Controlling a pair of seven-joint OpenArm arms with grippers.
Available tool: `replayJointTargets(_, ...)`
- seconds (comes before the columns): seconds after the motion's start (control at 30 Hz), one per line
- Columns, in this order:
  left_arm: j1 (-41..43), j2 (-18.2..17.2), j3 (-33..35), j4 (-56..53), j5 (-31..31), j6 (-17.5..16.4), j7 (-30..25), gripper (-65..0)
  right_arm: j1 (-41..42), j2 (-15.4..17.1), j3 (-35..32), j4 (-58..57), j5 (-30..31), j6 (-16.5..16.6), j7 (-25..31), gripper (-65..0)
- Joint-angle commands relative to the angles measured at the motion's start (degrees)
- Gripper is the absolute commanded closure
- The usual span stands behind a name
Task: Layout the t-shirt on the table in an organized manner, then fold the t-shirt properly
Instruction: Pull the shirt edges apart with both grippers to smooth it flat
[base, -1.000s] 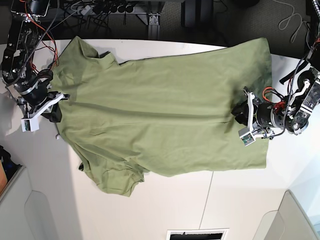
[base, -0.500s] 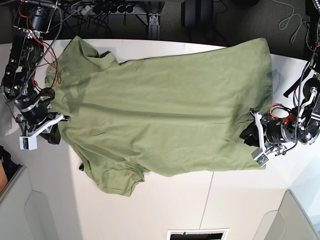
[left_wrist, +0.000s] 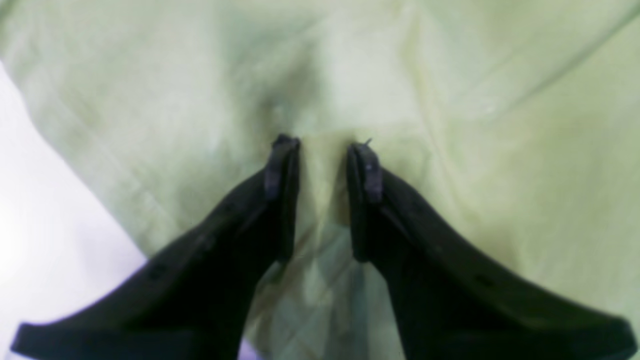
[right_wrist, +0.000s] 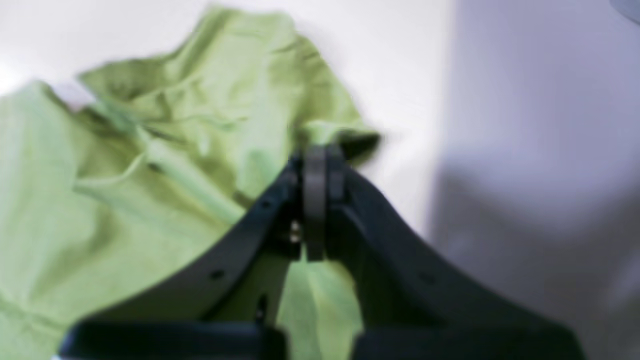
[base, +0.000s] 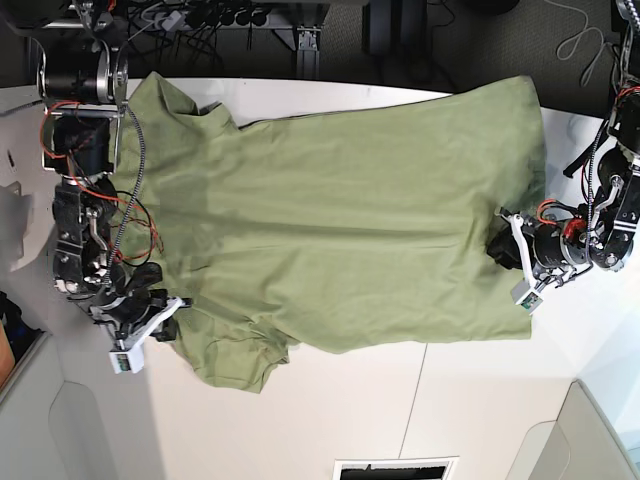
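Right arm: on the left of the base view, it has swung down along the shirt's edge since the earlier frames, from the middle of the left edge to the lower-left sleeve.
Right gripper (base: 160, 325): its jaws are pressed fully together in the right wrist view (right_wrist: 315, 200), at the rumpled sleeve; whether cloth is pinched between them cannot be told.
T-shirt (base: 340, 215): olive-green, spread flat across the middle of the table, collar end to the left, hem to the right; the lower-left sleeve lies bunched and creased. Its outline is much the same as before.
Table (base: 340, 410): white, bare below the shirt, with a thin dark seam running down from the shirt's lower edge.
Left gripper (base: 505, 250): at the hem on the right, a little lower than a second ago; in the left wrist view (left_wrist: 322, 165) the jaws stand narrowly apart with a raised ridge of green cloth between them.
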Motion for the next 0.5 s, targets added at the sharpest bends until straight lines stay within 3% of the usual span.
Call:
replayJointTargets(0.0,-1.16,-0.72,-0.48,-0.44,0.13,-0.02,0.02,-17.6,2.29,-0.02,-0.87,-1.25,-0.61,-0.04,1.57,0.0)
replayJointTargets(0.1,-1.14,-0.11,-0.48,-2.51,0.24,-0.2,0.02,-17.6,3.58,-0.09,-2.8,-6.36,-3.37,-1.09,2.03,0.0)
replayJointTargets(0.27,-0.42,0.35,-0.48,-5.22,0.92,-0.2,-0.11,-17.6,2.93,1.97,-2.73,-8.33,-6.91,-6.56,4.04,0.0)
replayJointTargets(0.47,3.17,0.33,-0.48,-5.6,2.73,-0.17,-1.18,-17.6,2.97,6.27,-2.73,-8.33,-6.88,-6.58,4.04,0.0)
